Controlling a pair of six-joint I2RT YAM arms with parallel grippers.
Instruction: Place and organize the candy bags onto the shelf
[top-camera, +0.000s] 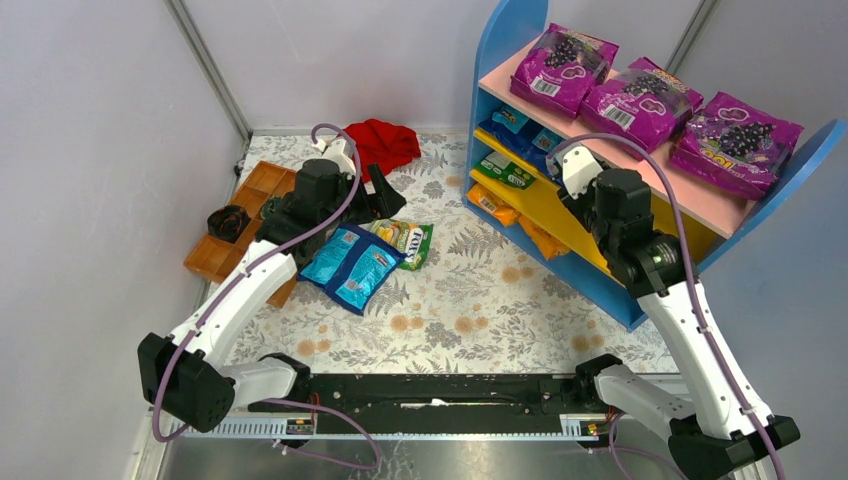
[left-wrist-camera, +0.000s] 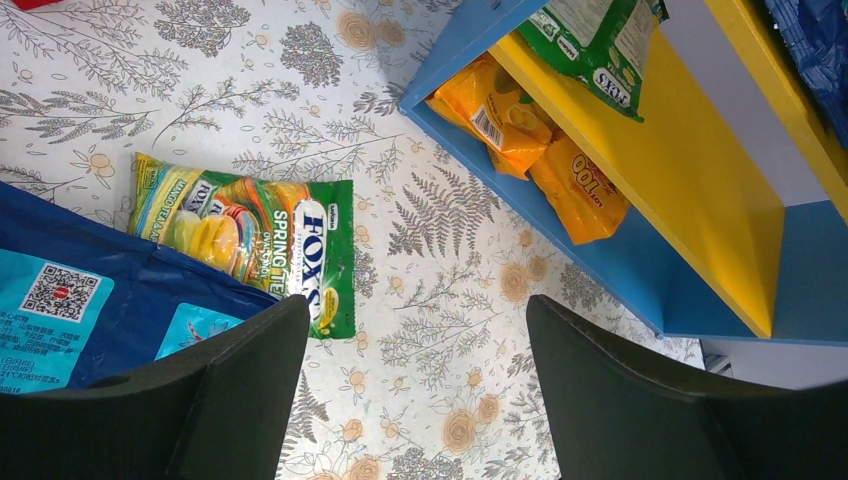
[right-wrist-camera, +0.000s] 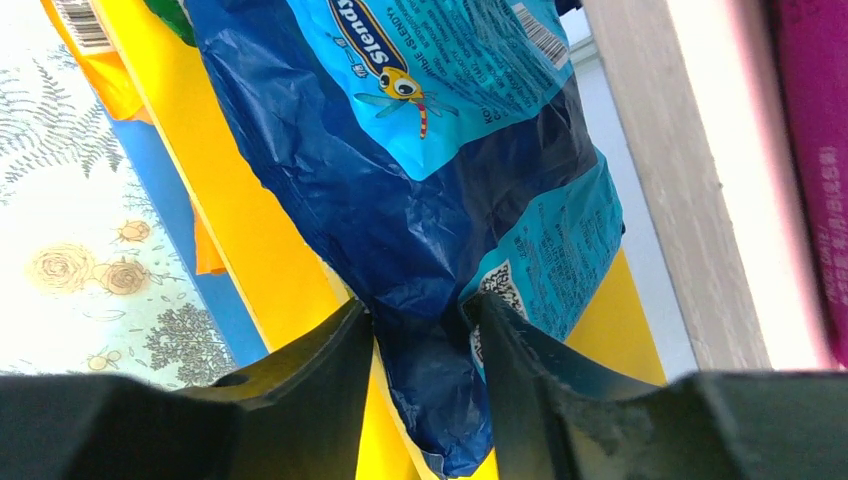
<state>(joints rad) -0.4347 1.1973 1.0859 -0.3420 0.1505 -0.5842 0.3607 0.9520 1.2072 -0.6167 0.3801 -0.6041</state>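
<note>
The shelf (top-camera: 497, 45) stands at the right. On its boards lie orange bags (left-wrist-camera: 500, 105), a green bag (left-wrist-camera: 600, 40) and a blue bag (top-camera: 520, 130). My right gripper (right-wrist-camera: 420, 320) is shut on the lower end of the blue candy bag (right-wrist-camera: 420, 170) over a yellow shelf board (right-wrist-camera: 260, 230); in the top view it (top-camera: 567, 168) is at the shelf's middle tier. On the table lie a blue bag (top-camera: 350, 265) and a green Fox's bag (left-wrist-camera: 250, 235), partly under the blue one. My left gripper (left-wrist-camera: 415, 390) is open and empty above the cloth beside them.
Three magenta grape bags (top-camera: 640, 100) lie on the pink top board. A red cloth (top-camera: 383, 143) lies at the back. A brown wooden tray (top-camera: 240, 225) with a dark object stands at the left. Walls close in the table on both sides.
</note>
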